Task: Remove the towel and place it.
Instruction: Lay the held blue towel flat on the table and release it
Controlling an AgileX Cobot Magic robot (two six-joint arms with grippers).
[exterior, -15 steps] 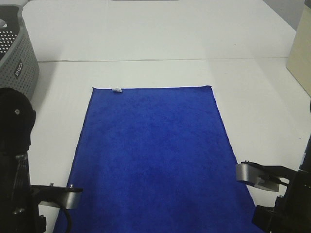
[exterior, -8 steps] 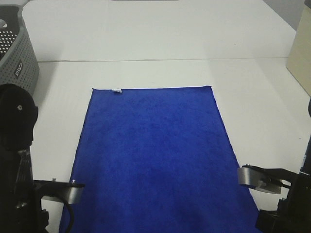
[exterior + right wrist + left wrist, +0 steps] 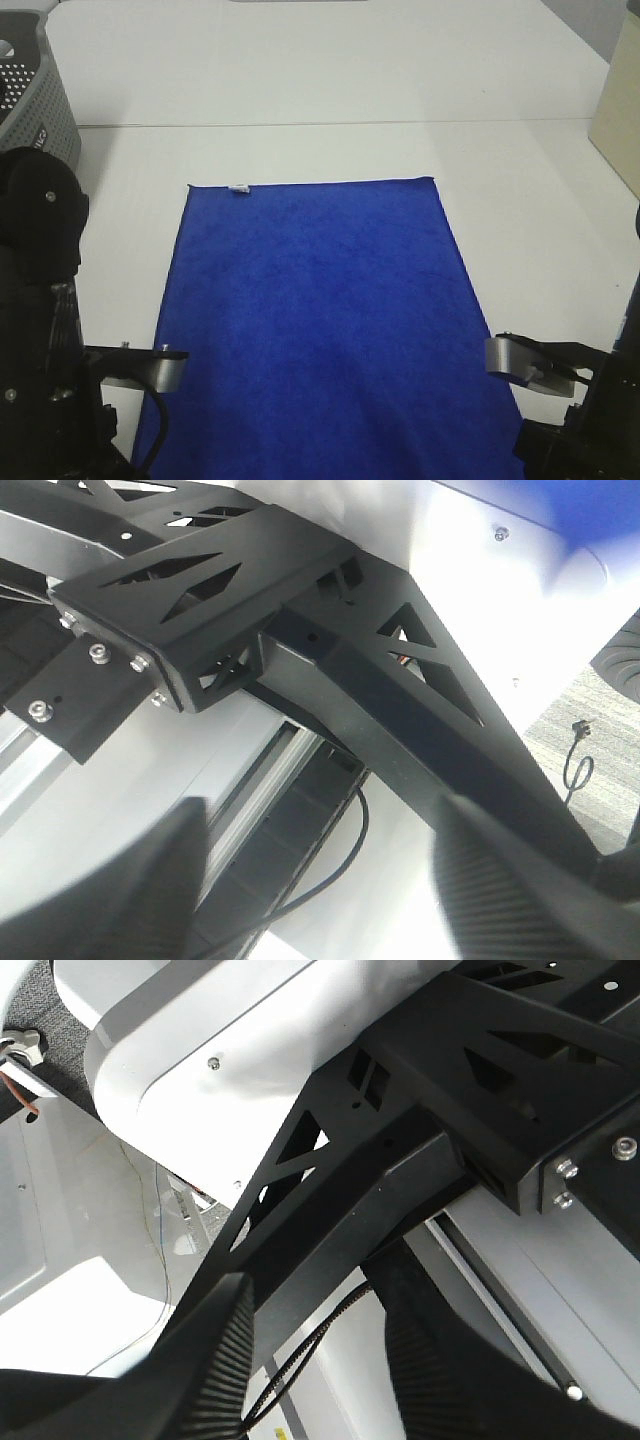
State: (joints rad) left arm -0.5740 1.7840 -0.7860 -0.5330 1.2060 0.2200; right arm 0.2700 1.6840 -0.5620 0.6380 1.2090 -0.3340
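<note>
Left arm (image 3: 40, 230) shifted, one blue towel (image 3: 320, 320) lying flat, both jaws parted, holding nothing, one grey basket (image 3: 30, 100)

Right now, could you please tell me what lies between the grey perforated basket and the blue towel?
Only bare white tabletop separates the grey perforated basket from the blue towel, as the exterior high view shows.

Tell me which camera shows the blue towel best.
The exterior high view: the towel lies flat on the table, nearly all in frame, its white tag at a far corner. The right wrist view catches only a blue sliver; the left wrist view shows none.
</note>
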